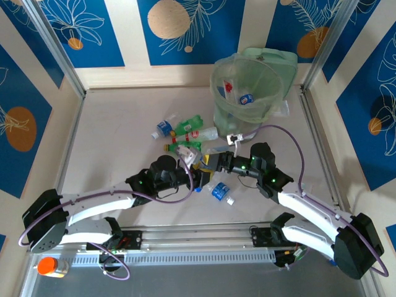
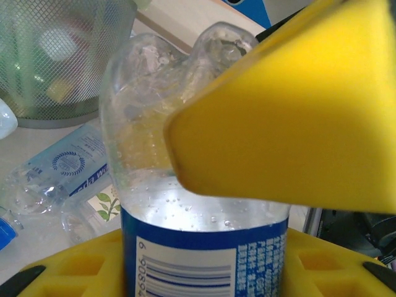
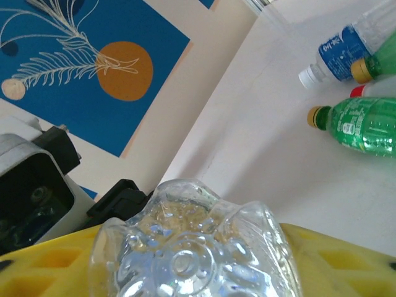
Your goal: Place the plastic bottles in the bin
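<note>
Yellow finger (image 2: 297, 111) across clear, blue-labelled, droplet-beaded bottle (image 2: 154, 124).

Left wrist view: clear bottle (image 2: 204, 216) cut off at the lower picture edge, right shoulder hidden behind a blurred yellow pad (image 2: 297, 111); bin (image 2: 55, 55) out of focus, cropped at top; right wrist view: green bottle (image 3: 365, 124) cropped at right.

Bright, even light washes the bench (image 1: 117, 124); glare sparkles on the clear bottle (image 2: 154, 124), backgrounds soft behind.
</note>
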